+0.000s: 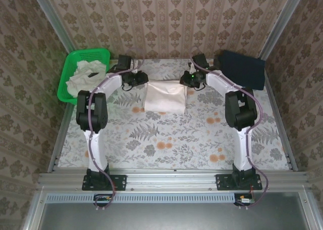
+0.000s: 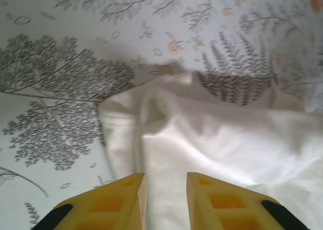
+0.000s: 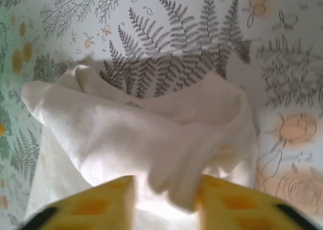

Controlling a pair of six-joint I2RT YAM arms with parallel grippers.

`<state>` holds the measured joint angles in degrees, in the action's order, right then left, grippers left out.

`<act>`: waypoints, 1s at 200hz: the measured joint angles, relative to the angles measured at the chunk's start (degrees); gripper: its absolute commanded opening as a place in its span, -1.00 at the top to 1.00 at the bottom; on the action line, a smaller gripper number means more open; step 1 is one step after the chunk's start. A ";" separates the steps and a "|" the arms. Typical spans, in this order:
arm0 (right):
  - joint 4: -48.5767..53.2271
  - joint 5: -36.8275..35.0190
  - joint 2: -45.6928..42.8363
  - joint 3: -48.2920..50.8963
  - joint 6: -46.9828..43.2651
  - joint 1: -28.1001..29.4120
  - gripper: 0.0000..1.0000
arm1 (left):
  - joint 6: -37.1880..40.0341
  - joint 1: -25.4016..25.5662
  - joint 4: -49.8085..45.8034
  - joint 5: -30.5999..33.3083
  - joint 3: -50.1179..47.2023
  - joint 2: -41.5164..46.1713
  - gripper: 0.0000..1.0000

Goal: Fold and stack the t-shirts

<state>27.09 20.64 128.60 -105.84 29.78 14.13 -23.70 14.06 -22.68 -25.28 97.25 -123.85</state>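
The left gripper (image 2: 165, 183) stands with its yellow fingers parted over the far left corner of a folded off-white t-shirt (image 1: 165, 98). A bulge of the same cloth fills the gap between the fingers of the right gripper (image 3: 166, 185), and whether it is pinched or loose cannot be told. The t-shirt lies mid-table on the floral tablecloth (image 1: 166, 139) between both arms, while more t-shirts (image 1: 83, 74) sit crumpled in the green basket (image 1: 64, 89) at far left.

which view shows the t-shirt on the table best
Top external: the whole t-shirt is in frame, nearly its full outline. The left wrist view catches one rumpled edge, the right wrist view a bunched fold close up.
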 measured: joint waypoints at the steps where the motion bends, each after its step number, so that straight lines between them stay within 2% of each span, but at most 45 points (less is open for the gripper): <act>1: 0.17 0.02 0.15 -0.26 -0.33 -0.02 -0.16 | 0.00 -0.07 -0.15 0.02 0.04 -0.09 0.44; 24: 1.90 -0.59 0.68 -3.48 -1.64 -0.20 -0.35 | 0.59 -0.39 -2.34 1.33 0.02 0.39 0.35; 42: 1.81 -3.78 -1.53 -2.99 -2.78 0.24 -0.36 | 1.66 0.42 -2.25 2.97 -1.62 3.10 0.30; 64: -0.61 -7.15 -7.87 4.48 -3.04 1.73 -0.23 | 3.72 3.82 -2.14 4.20 -2.97 7.37 0.33; 79: -2.67 -7.37 -10.91 9.20 -2.71 2.75 -0.09 | 5.14 6.80 -1.68 4.26 -2.75 8.26 0.48; 97: -4.94 -6.47 -10.69 11.13 -1.81 3.65 -0.01 | 6.80 10.16 -1.11 4.22 -3.34 7.80 0.55; 112: -6.47 -4.92 -8.44 11.04 -1.22 3.82 0.03 | 6.88 11.61 2.05 3.98 -8.76 8.17 0.54; 144: -4.55 -3.48 1.11 2.47 -1.14 3.39 0.03 | 6.12 11.78 9.77 3.15 -25.75 9.68 0.56; 162: -2.80 -2.64 6.21 -3.98 -1.16 2.93 -0.12 | 5.70 11.50 12.87 3.50 -28.41 12.00 0.58; 200: 0.92 0.46 14.08 -16.79 0.37 1.90 -0.21 | 5.68 11.52 16.57 3.63 -30.88 12.31 0.56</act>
<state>28.01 21.10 142.67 -122.63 30.15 16.03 -18.02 25.58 -6.11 -21.65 66.37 -111.55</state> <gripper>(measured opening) 0.592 0.213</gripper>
